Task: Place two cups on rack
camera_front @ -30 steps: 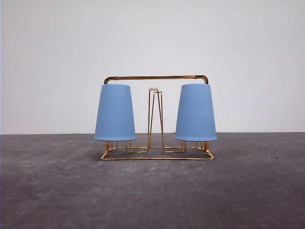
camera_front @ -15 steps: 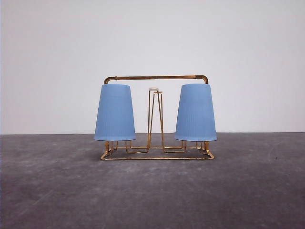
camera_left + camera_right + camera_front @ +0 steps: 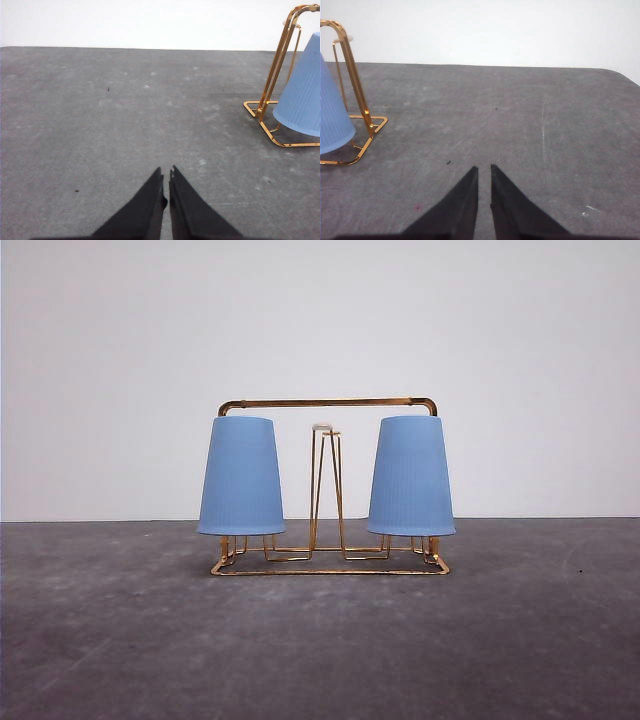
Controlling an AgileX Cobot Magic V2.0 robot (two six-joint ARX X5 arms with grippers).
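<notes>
1. Cups first: from the front view I read both as already hung upside down on the rack [image 3: 328,480], the left cup [image 3: 241,476] on the robot's left end and the right cup [image 3: 411,476] on the right end, rims down and clear of the wire base.
2. Between them the middle prong [image 3: 325,490] stands bare, its white tip showing under the gold top bar.
3. The rack sits square on the grey desk [image 3: 320,640], towards its far side near the white wall.
4. On my left wrist view, the left fingers [image 3: 166,176] are drawn almost together, only a sliver of gap at the tips, with nothing between them. They hang over bare desk, well apart from the rack's corner and the left cup's rim.
5. On my right wrist view, the right fingers [image 3: 484,170] are likewise nearly closed, a narrow slit between them, holding nothing, and well apart from the rack's other end.
6. My judgement: both placements are done and neither arm carries anything, so I see nothing left beyond confirming the cups sit steady.
</notes>
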